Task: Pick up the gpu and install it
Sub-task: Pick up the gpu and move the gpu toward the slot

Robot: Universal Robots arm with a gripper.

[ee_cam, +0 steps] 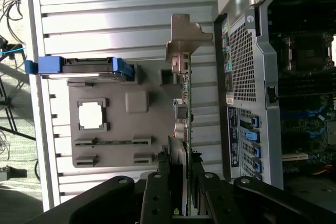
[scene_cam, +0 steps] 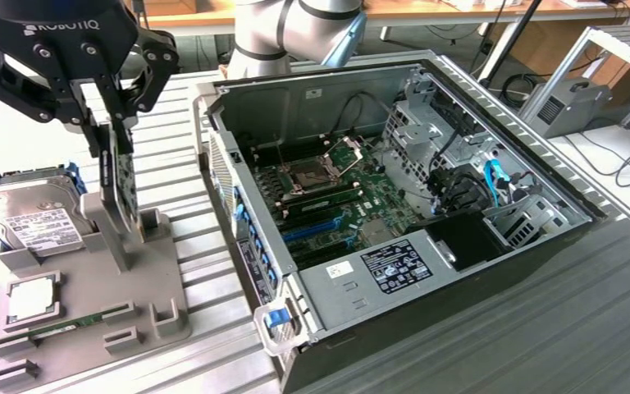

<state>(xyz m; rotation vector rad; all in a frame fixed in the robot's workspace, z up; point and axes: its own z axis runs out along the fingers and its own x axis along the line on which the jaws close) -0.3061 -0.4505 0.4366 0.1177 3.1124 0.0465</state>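
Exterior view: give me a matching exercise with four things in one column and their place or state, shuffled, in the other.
Things:
1. gpu
2. hard drive
3. computer case
4. gripper

Place or state:
A. lies open, motherboard exposed
B. stands on edge in the grey holder
C. silver box at the exterior view's left edge
D. black, directly above the gpu

Pairs: 1-B, 2-C, 3-A, 4-D.
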